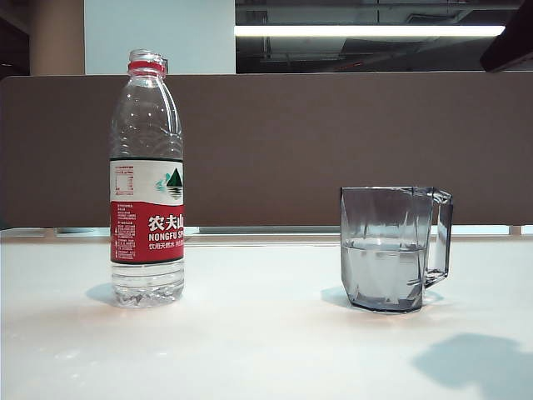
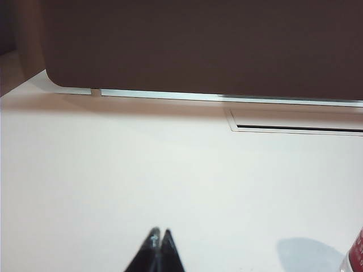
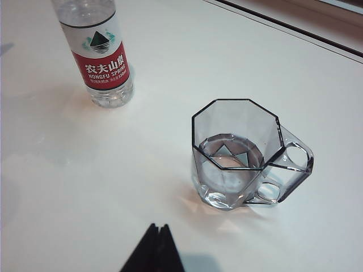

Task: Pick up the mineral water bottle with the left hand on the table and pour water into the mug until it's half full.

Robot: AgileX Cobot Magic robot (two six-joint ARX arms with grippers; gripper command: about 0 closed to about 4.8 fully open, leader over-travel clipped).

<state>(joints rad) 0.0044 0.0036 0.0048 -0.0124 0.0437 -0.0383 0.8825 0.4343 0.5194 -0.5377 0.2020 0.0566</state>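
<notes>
Left tool (image 2: 158, 235) fingers together, empty, over bare table (image 2: 113, 181). Right tool (image 3: 157, 229) fingers together, empty, above table. Exterior view shows mug half full; bottle (image 1: 147, 179) upright.

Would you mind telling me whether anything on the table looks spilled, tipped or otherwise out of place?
Nothing stands out. The mineral water bottle stands upright, uncapped, and the mug stands upright about half full, apart from it. No puddle shows on the table. Both tools, left and right, are shut and touch nothing.
</notes>
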